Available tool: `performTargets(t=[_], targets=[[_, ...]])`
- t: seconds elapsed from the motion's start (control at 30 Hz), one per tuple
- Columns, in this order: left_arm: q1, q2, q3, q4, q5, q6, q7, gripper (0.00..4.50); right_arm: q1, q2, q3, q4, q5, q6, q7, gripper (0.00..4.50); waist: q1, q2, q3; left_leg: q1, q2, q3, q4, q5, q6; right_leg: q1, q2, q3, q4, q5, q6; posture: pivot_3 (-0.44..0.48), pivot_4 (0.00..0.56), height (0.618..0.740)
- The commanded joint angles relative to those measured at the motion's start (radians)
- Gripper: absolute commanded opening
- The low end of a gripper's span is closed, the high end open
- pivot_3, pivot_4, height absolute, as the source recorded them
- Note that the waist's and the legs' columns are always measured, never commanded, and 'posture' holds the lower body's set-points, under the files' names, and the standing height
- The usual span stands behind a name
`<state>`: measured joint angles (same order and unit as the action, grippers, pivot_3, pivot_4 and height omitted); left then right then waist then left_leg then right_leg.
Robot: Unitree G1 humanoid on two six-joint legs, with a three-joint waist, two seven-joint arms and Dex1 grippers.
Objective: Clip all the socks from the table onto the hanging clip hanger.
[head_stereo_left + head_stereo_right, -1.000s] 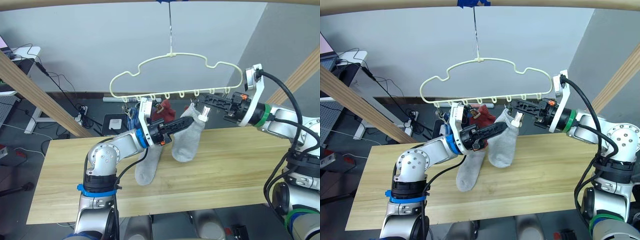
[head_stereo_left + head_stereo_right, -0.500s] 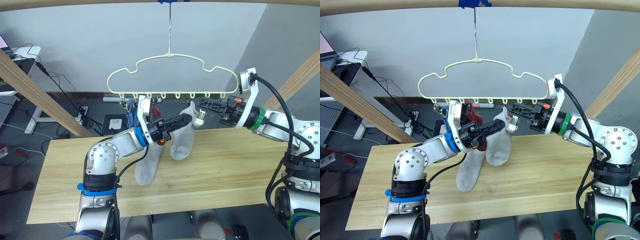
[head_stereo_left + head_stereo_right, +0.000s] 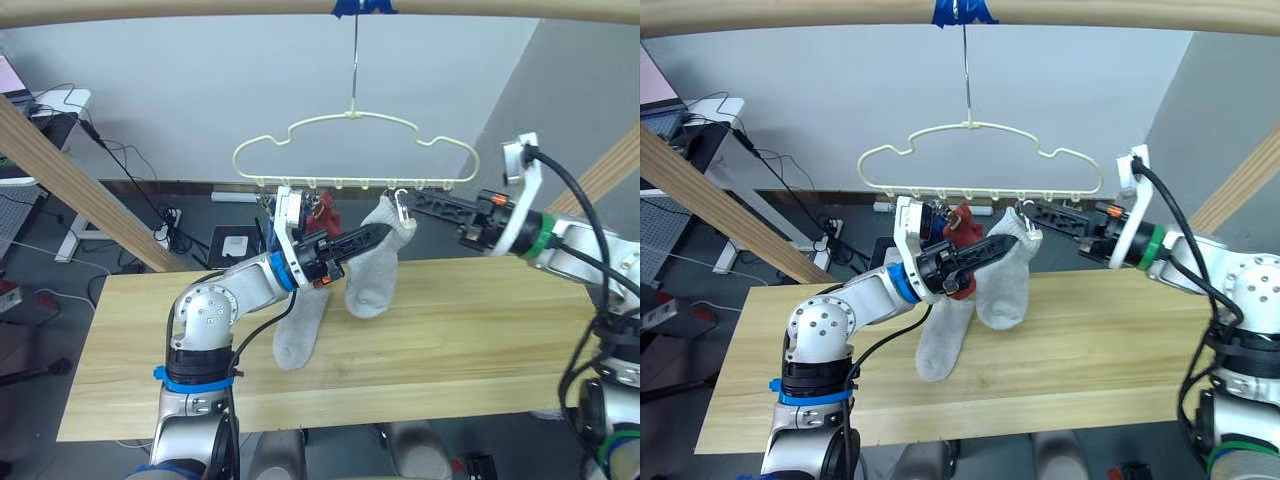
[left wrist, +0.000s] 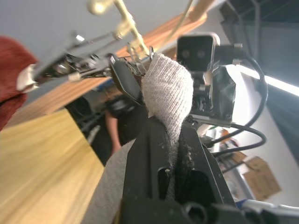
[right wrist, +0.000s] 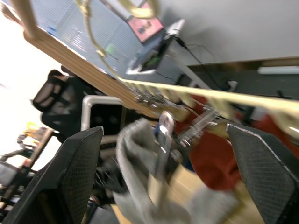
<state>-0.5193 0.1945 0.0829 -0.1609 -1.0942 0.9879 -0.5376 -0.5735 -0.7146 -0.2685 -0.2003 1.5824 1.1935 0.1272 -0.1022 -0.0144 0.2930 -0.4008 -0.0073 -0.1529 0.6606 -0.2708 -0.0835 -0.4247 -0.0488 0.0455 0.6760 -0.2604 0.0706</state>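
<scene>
The pale yellow clip hanger (image 3: 352,117) hangs from the top beam above the table (image 3: 480,330). A light grey sock (image 3: 372,278) dangles from a metal clip (image 3: 399,205) on the hanger's bar. My left gripper (image 3: 376,233) is shut on that sock's cuff (image 4: 167,88). Just right of the clip, my right gripper (image 3: 413,203) is open, and the clip (image 5: 164,123) sits between its spread fingers (image 5: 74,163). Another grey sock (image 3: 297,330) lies on the table under my left arm. A rust red sock (image 3: 322,207) hangs from the bar's left part.
Slanted pale wooden poles stand at the left (image 3: 70,180) and right (image 3: 610,170), with a beam (image 3: 200,10) across the top. Beyond the table's far edge is a desk (image 3: 50,105) with cables on the floor.
My right gripper has opened, letting go of the clip, and drawn back slightly to the right. The hanger has swung. My left gripper keeps its hold on the grey sock.
</scene>
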Motion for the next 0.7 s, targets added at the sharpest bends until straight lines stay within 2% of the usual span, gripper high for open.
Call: performTargets(t=[0.03, 0.23, 0.37, 0.43, 0.57, 0.7], targets=[[0.0, 0.004, -0.036, -0.03, 0.071, -0.073, -0.04, 0.0, 0.065, -0.089, -0.065, -0.112, -0.019, -0.005, 0.058, 4.46, -0.001, 0.0, 0.0, 0.0, 0.0, 0.001, 0.0, 0.0, 0.0, 0.0, 0.0, 0.0, 0.0, 0.0, 0.0, -0.199, 0.263, 0.74], [-0.002, 0.042, -0.075, 0.004, 0.19, -0.161, -0.108, 1.49, 0.237, -0.161, -0.094, -0.281, -0.185, -0.088, 0.092, 4.5, -0.008, -0.001, 0.0, 0.001, 0.002, 0.005, 0.0, 0.0, 0.0, 0.0, 0.0, 0.001, 0.0, 0.0, 0.0, -0.221, 0.273, 0.74], [0.026, 0.097, -0.096, -0.025, 0.262, -0.209, -0.156, 2.68, 0.33, -0.122, -0.063, -0.39, -0.322, -0.173, 0.068, 4.5, -0.013, -0.001, 0.0, 0.001, 0.002, 0.007, 0.0, 0.0, 0.0, 0.0, 0.0, 0.003, 0.0, -0.001, 0.001, -0.219, 0.279, 0.74], [0.06, 0.144, -0.106, -0.065, 0.296, -0.235, -0.183, 3.39, 0.366, -0.099, -0.035, -0.436, -0.408, -0.218, 0.058, 4.5, -0.014, -0.001, 0.0, 0.002, 0.003, 0.007, 0.0, 0.0, 0.0, 0.0, 0.001, 0.003, 0.0, -0.001, 0.001, -0.215, 0.28, 0.74], [0.162, 0.253, -0.104, -0.197, 0.363, -0.31, -0.238, 4.49, 0.402, -0.029, 0.011, -0.498, -0.556, -0.295, -0.004, 4.5, -0.015, -0.001, 0.0, 0.002, 0.003, 0.008, 0.0, 0.0, 0.0, 0.0, 0.001, 0.004, -0.001, -0.001, 0.001, -0.204, 0.28, 0.74], [0.287, 0.345, -0.066, -0.362, 0.373, -0.391, -0.294, 4.49, 0.42, 0.048, 0.056, -0.556, -0.696, -0.365, -0.075, 4.5, -0.01, -0.001, 0.001, 0.002, 0.003, 0.008, -0.001, 0.0, 0.0, 0.0, 0.001, 0.004, -0.002, -0.001, 0.001, -0.185, 0.282, 0.74]])
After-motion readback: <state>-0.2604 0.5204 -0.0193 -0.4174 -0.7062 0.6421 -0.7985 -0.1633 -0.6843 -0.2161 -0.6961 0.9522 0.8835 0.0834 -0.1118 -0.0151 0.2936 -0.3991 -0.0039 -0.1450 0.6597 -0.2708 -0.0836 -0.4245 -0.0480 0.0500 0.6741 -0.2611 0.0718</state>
